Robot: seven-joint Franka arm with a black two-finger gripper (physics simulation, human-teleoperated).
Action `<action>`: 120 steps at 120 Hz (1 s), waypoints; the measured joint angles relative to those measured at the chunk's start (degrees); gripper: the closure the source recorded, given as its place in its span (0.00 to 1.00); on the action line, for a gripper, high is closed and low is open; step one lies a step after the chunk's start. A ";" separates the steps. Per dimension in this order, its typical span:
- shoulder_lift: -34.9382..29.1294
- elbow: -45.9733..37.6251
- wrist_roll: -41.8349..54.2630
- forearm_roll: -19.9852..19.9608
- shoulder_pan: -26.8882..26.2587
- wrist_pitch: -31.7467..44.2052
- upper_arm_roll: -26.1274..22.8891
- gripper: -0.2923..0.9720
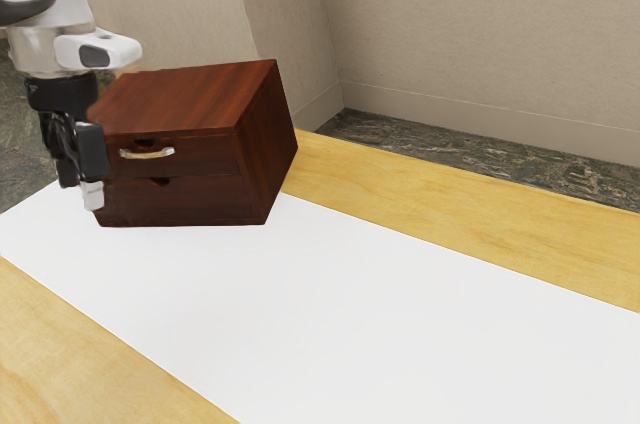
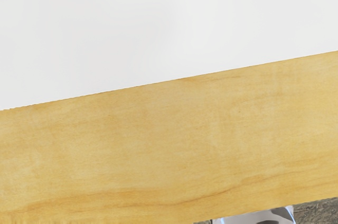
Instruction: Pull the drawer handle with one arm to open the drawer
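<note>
The gripper (image 1: 85, 184) hangs pointing down at the table, black with a pale tip at its low end. Whether its jaws stand open or closed I cannot tell from this side. It holds nothing that I can make out.

Just beside the jaws, toward the exterior view's right and a little above their tips, is the handle (image 1: 147, 152). It is a slim, pale, bowed bar standing proud of the top drawer (image 1: 205, 154). Handle and gripper look apart, not touching. The drawer front sits flush with the cabinet (image 1: 190, 94), so I judge it shut and the pull not yet begun.

This looks like the approach step. The next move calls for lifting the jaws to the bar's height, setting them around it from two sides, closing on it, then drawing straight out along the drawer's run.

The cabinet is a boxy block of dark reddish wood, smooth, with a faint sheen and fine grain. Below the handle, the lower drawer (image 1: 200, 199) has only a small cut-out notch (image 1: 158, 182).

Under the jaws lies a flat, matte white mat (image 2: 158, 23). It lies over a table (image 2: 169, 150) of light, honey-coloured wood with long streaky grain. Farther out are a dark speckled stone floor (image 1: 480, 149) and plain beige walls (image 1: 480, 14).
</note>
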 joint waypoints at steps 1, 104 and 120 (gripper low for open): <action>0.04 0.01 0.48 0.31 1.14 0.70 -0.02 0.23; 3.71 -17.09 64.95 -2.00 48.91 58.53 -27.90 0.37; 6.40 -16.70 73.21 -3.93 49.41 62.58 -27.94 0.47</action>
